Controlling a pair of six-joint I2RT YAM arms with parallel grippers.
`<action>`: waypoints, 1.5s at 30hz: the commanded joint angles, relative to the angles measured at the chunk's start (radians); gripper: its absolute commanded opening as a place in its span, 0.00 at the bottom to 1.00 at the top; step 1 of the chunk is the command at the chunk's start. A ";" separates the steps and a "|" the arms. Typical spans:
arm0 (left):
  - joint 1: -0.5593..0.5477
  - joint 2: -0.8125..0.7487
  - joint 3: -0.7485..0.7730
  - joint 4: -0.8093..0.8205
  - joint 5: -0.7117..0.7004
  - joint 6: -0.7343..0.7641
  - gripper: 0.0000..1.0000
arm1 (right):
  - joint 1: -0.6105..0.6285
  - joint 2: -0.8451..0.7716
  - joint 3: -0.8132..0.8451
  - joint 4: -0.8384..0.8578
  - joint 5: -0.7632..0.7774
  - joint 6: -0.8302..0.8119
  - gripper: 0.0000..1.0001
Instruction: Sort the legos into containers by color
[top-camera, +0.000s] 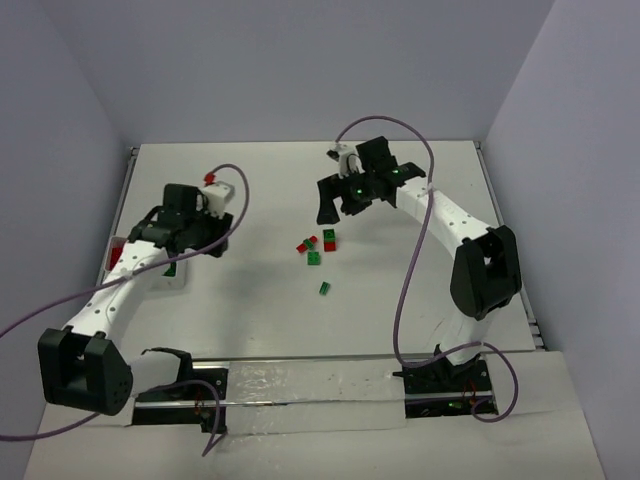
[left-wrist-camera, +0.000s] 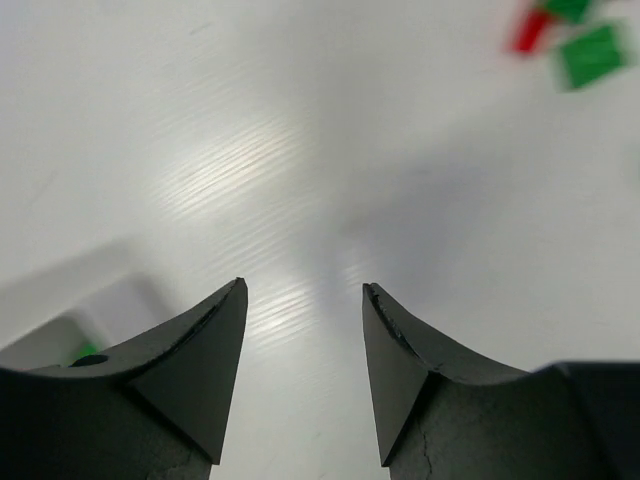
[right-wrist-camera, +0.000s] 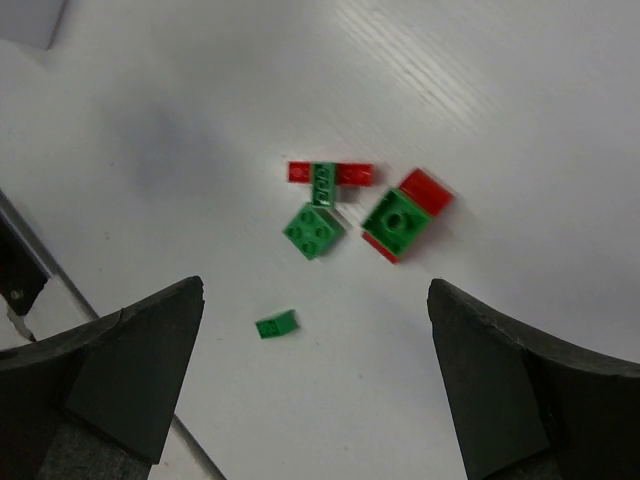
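Several legos lie in the middle of the table: a red-and-green pair (top-camera: 305, 245), a green brick (top-camera: 314, 258), a green-on-red stack (top-camera: 329, 240) and a small green brick (top-camera: 324, 288). The right wrist view shows them as a red bar crossed by green (right-wrist-camera: 328, 176), a green square brick (right-wrist-camera: 314, 230), a green-on-red stack (right-wrist-camera: 400, 222) and a small green brick (right-wrist-camera: 276, 324). My right gripper (top-camera: 340, 208) (right-wrist-camera: 315, 290) hovers over them, open wide and empty. My left gripper (top-camera: 200, 248) (left-wrist-camera: 303, 290) is open over bare table by the containers, holding nothing.
At the left edge stand a container with red inside (top-camera: 115, 255) and a white container holding a green brick (top-camera: 172, 270) (left-wrist-camera: 85, 352). Blurred red (left-wrist-camera: 528, 30) and green (left-wrist-camera: 592, 55) bricks show far off in the left wrist view. Purple cables loop off both arms.
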 joint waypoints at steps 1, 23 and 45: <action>-0.200 0.036 0.019 0.119 0.161 -0.116 0.58 | -0.091 -0.080 -0.057 0.034 0.043 0.059 1.00; -0.711 0.625 0.355 0.068 0.142 -0.169 0.57 | -0.273 -0.125 -0.122 0.050 0.093 0.090 1.00; -0.733 0.758 0.399 0.060 -0.045 -0.235 0.41 | -0.279 -0.140 -0.133 0.056 0.091 0.092 1.00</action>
